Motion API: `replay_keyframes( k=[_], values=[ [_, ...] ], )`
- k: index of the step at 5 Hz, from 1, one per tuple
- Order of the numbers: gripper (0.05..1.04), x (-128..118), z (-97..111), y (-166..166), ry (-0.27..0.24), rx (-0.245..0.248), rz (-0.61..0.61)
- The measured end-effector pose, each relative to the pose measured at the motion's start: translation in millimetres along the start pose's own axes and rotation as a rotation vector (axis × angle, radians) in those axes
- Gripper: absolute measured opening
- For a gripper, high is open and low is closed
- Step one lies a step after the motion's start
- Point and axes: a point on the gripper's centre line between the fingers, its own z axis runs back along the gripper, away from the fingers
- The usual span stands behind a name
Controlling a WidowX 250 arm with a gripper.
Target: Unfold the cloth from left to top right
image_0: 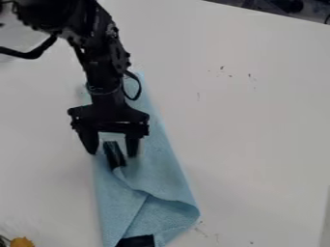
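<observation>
Well to the left of the light blue cloth [166, 166], by the lower edge of the view, see a small yellow-orange object [22, 242]. Up and left of the cloth, note a black cable [26, 54], curving out from the black robot arm [103, 62]. Follow the arm down from the upper left, over the far part of the cloth, to the black gripper [113, 154], hanging above the left side of the cloth with jaws pointing down. Read those jaws as standing well apart, one beside the left edge of the cloth and one over it, clamped on nothing. Between them, find a dark strip [113, 155] at the left of the cloth, with a gap on either side.

Trace the cloth itself from behind the gripper down to the bottom of the view, lying long and narrow on the white table [258, 144]. Toward its near end, see a folded layer with a slanting edge and a rounded bulge on the right. At the very bottom of the cloth, find a black patch [136, 241]. Right of the cloth, toward its far end, spot a few dark specks [249, 75] scattered on the table.
</observation>
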Motion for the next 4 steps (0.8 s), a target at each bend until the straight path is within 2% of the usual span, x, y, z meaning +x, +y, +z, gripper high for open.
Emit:
replay_keyframes(
  k=[1, 2, 3, 4],
  values=[
    [1.007, -5.2, 5.9, -2.1, 0.013, 0.062, 0.014],
    [1.000, -4.8, 7.9, -4.3, 0.002, 0.065, 0.026],
    [0.967, -4.0, 6.5, -9.0, -0.007, 0.035, 0.021],
    [0.692, -4.5, 2.6, -10.9, 0.003, 0.025, 0.009]
  ],
)
